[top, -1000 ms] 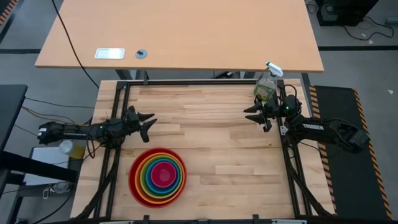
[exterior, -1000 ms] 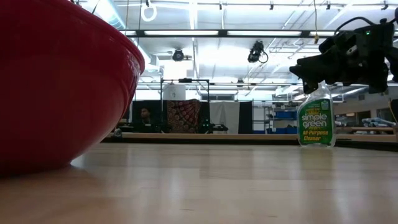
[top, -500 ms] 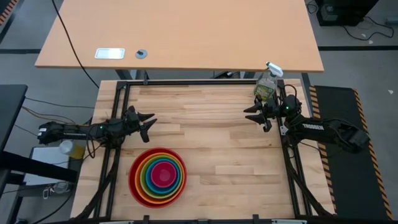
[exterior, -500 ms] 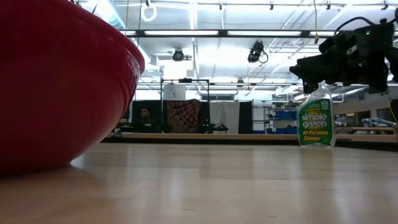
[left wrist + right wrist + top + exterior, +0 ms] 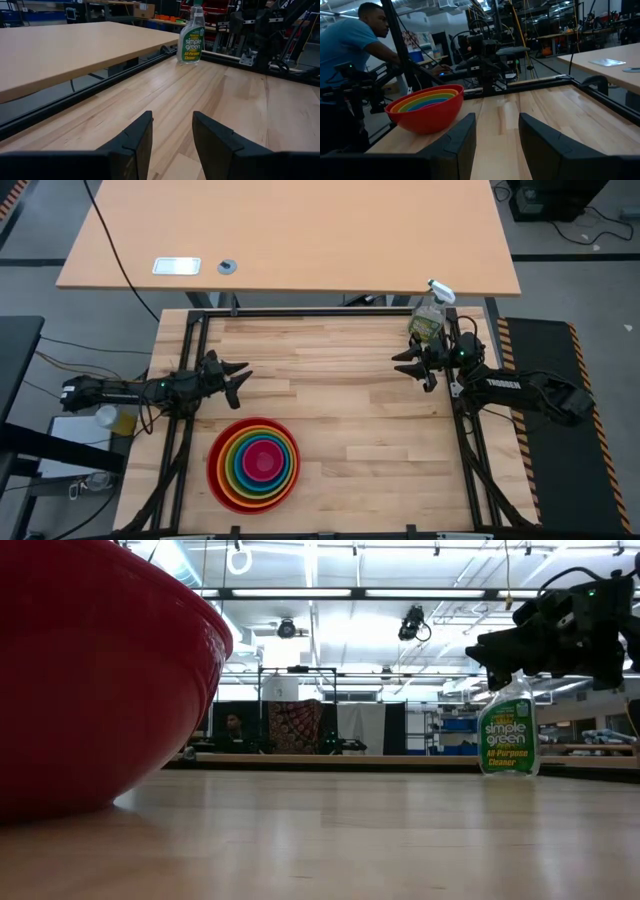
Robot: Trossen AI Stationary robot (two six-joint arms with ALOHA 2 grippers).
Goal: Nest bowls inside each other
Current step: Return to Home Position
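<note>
Several bowls sit nested in one stack (image 5: 254, 463) near the table's front edge, left of centre: red outermost, then orange, lime green and blue, with magenta-pink innermost. The red bowl's base rests on the wood; its wall (image 5: 90, 680) fills the left of the low view, and the stack (image 5: 426, 107) also shows in the right wrist view. My left gripper (image 5: 240, 378) hovers at the table's left side, beyond the stack, open and holding nothing (image 5: 172, 135). My right gripper (image 5: 403, 365) hovers at the far right, open, with bare wood showing between its fingers (image 5: 497, 135).
A clear spray bottle (image 5: 428, 315) with a green label (image 5: 508, 730) stands upright at the table's far right corner, just behind my right gripper. A black frame rail (image 5: 330, 313) runs along the table's edges. A person (image 5: 350, 45) stands beyond the table's left side.
</note>
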